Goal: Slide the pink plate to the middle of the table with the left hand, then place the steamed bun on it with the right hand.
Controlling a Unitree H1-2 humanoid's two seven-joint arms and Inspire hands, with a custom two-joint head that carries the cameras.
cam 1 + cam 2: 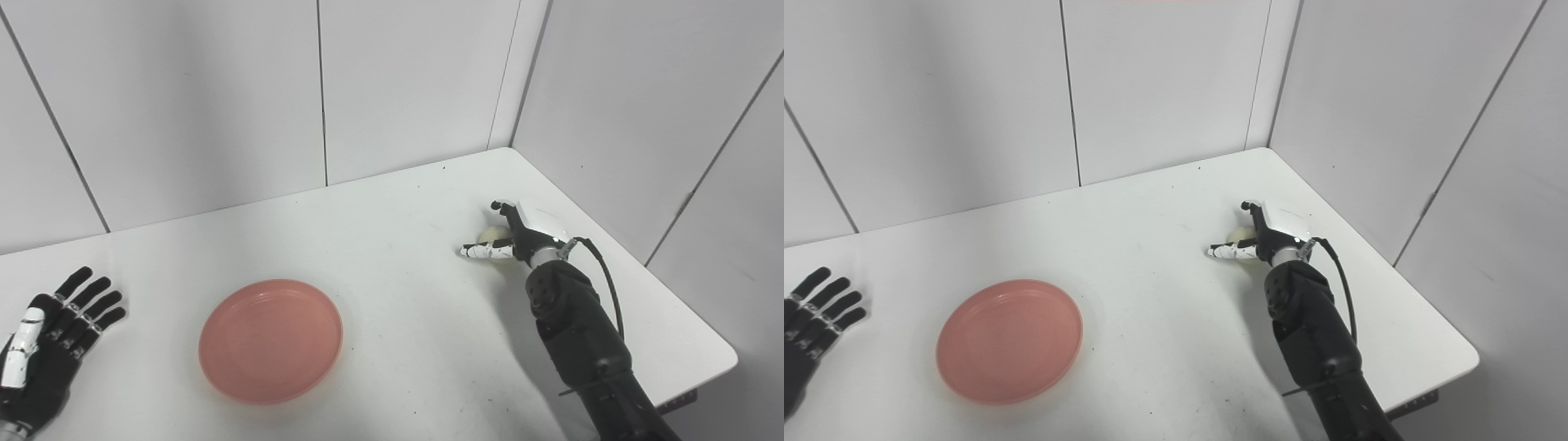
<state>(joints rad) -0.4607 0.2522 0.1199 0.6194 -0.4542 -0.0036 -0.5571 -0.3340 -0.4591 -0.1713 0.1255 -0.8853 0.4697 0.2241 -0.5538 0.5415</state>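
Left hand fingers splayed, empty — right hand fingers cup the steamed bun.

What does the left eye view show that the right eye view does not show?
Only the left eye view shows the left hand almost whole, with its white thumb. Only the right eye view shows more wall past the table's right edge; there the left hand is cut off by the picture's edge. Both show the pink plate empty on the white table, and the right hand around the steamed bun near the far right corner.
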